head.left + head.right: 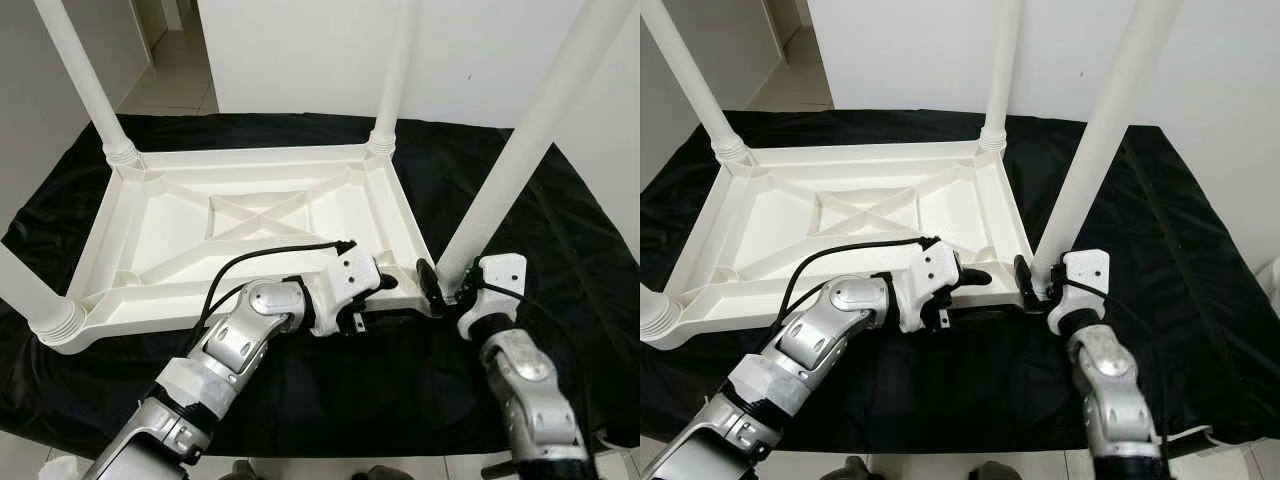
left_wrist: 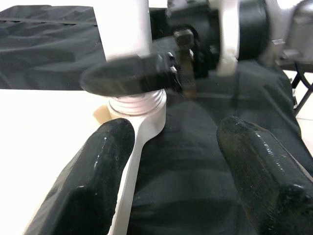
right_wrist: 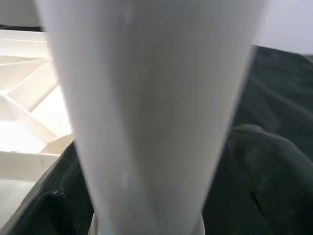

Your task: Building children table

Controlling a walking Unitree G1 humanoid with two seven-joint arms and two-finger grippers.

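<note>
One upturned table top (image 1: 250, 215), four legs (image 1: 520, 150) — one black cloth (image 1: 560, 210).

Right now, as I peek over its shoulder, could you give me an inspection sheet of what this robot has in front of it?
Surface: black cloth spread over a work table.
Job's things: white plastic table top lying upside down, with four white round legs standing up at its corners; the near right leg is the one being handled.
Clutter: nothing seen.
Hands: right hand at the base of the near right leg, its fingers against it; left hand open, at the table's near right corner beside that leg.
Cables: black cable running along the left arm.
Surroundings: white wall behind; tiled floor at the far left.
</note>
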